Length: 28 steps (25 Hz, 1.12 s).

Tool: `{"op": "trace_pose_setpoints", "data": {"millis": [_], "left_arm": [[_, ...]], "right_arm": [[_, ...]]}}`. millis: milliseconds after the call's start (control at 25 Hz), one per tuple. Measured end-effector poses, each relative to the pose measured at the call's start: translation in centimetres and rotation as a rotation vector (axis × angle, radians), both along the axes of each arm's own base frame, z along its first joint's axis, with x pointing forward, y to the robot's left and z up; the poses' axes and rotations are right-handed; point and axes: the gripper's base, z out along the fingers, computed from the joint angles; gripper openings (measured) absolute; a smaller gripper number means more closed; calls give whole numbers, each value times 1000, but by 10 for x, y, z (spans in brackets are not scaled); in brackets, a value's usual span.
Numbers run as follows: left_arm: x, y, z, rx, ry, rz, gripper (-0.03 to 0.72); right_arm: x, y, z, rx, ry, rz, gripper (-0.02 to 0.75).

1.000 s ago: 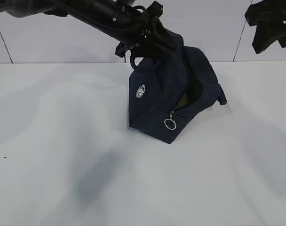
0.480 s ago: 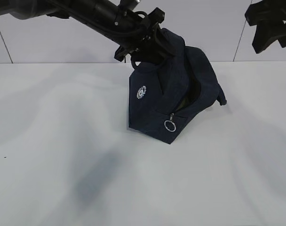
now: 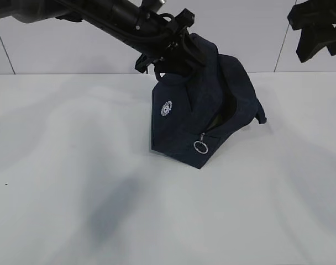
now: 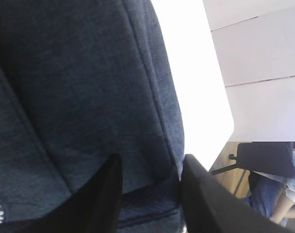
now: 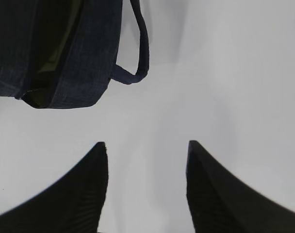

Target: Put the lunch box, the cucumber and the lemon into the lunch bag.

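The dark navy lunch bag (image 3: pixel 195 110) stands tilted on the white table, its left top raised. My left gripper (image 3: pixel 176 55) is shut on the bag's top fabric by a handle; in the left wrist view the fingers pinch the denim (image 4: pixel 79 87) at the gripper (image 4: pixel 150 160). The zipper is partly open, with the ring pull (image 3: pixel 200 147) hanging low. Something olive-green shows inside the opening (image 5: pixel 65 43). My right gripper (image 3: pixel 317 33) is open and empty, high at the upper right, above bare table (image 5: pixel 146 145). The cucumber and lemon are out of view.
The white table (image 3: pixel 74 182) spreads around the bag, with a tiled wall behind it. One loop handle (image 5: pixel 140 48) lies out to the bag's right side. The table's edge and a seated person (image 4: pixel 278 194) show beyond it in the left wrist view.
My left gripper has moved slightly down with the bag's top in it; the bag has tilted a touch more. The right gripper has not moved.
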Motion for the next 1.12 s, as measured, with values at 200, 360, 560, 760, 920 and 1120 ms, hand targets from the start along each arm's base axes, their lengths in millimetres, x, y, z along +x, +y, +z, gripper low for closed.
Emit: {"op": "trace_pose_setpoints", "data": {"millis": [200,360,560,760,920,1120], "left_arm": [[1,2,-3,38,-16,-4,176],[0,3,-5,65,-23,-13,26],[-2,5,-8,107,-24,-39,9],[1,23,-14,202,-1,-62,8],[8,45,-19,285,25,-46,8],[15,71,-23,352,52,-15,8]], "right_arm": [[0,0,0,0,0,0,390],[0,0,0,0,0,0,390],[0,-1,0,-6,-2,-1,390],[0,-1,0,-10,-3,-1,390],[0,-1,0,-10,-3,-1,390],[0,-1,0,-10,-3,-1,390]]}}
